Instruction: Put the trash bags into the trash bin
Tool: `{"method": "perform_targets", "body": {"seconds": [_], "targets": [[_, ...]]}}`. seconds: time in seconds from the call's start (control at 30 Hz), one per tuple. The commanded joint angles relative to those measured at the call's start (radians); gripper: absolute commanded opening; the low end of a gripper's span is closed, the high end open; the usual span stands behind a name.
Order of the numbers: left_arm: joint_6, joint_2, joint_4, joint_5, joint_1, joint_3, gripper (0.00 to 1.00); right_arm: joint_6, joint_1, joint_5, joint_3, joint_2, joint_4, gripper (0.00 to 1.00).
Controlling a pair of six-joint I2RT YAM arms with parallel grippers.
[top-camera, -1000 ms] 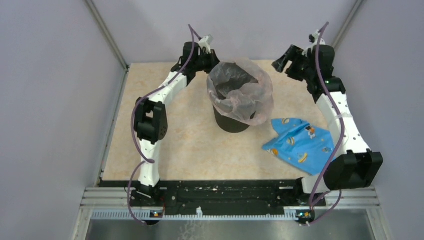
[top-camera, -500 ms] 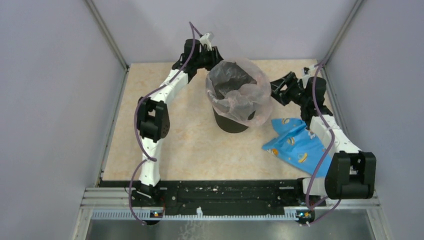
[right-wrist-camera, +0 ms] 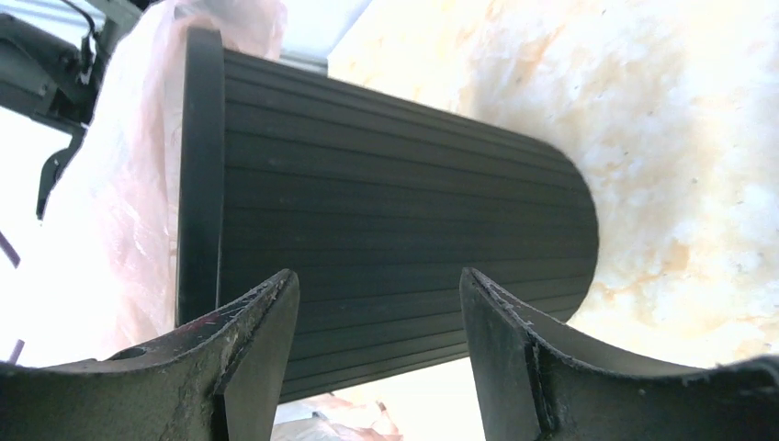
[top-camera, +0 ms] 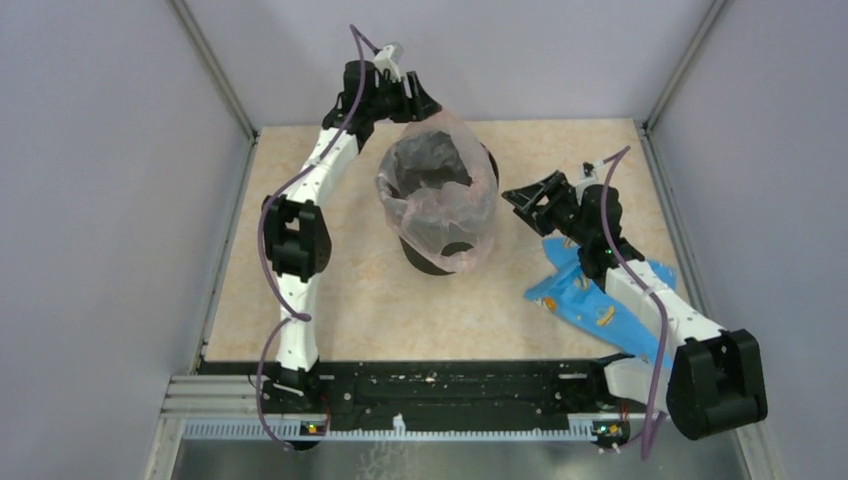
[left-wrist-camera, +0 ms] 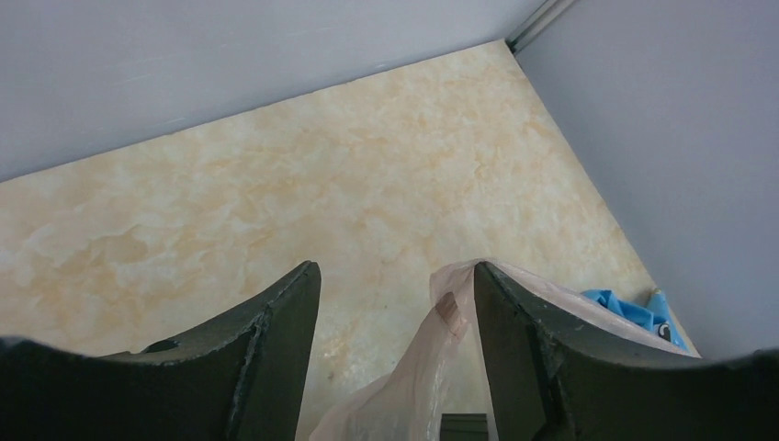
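Left gripper (top-camera: 408, 98) hangs at the far rim of the trash bin (top-camera: 428, 264), its fingers (left-wrist-camera: 276, 340) well apart. From where its wrist looks down, a fold of the trash bag (top-camera: 440, 215) comes up between them and lies against the inner face of the finger on the right of that view. Nothing is pinched.

The bag is a thin, crinkly film, pale pink and see-through. Its mouth is spread over the top of the bin, so the dark inside shows through it. A loose skirt of it hangs far down the near side, leaving only the black foot of the bin bare. The bin is round and black, with fine ribs running down its wall. It stands near the middle of the marbled beige table (top-camera: 330, 290).

Right gripper (top-camera: 522, 195) sits just beside the bin's right side and pointed at it, jaws parted and holding nothing. In its wrist view the bin's wall fills the gap between the fingers, though whether they touch it I cannot tell. A blue printed cloth (top-camera: 590, 312) lies under that arm.
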Motion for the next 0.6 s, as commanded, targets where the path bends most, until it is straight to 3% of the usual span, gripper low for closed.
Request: {"method": "perform_targets", "body": {"seconds": [0.0, 0.2, 0.43, 0.57], "targets": [[0.054, -0.050, -0.017, 0.016, 0.021, 0.026, 0.70, -0.060, -0.015, 0.098, 0.036, -0.070, -0.064, 0.65], [0.069, -0.095, -0.015, 0.047, 0.053, 0.021, 0.75, -0.127, -0.070, 0.004, 0.062, -0.113, -0.062, 0.66], [0.035, -0.053, 0.032, 0.204, 0.036, 0.054, 0.72, -0.321, -0.071, -0.124, 0.234, -0.068, -0.109, 0.68], [0.058, -0.043, 0.020, 0.217, 0.007, 0.063, 0.73, -0.447, -0.044, -0.190, 0.387, 0.030, -0.233, 0.67]]}}
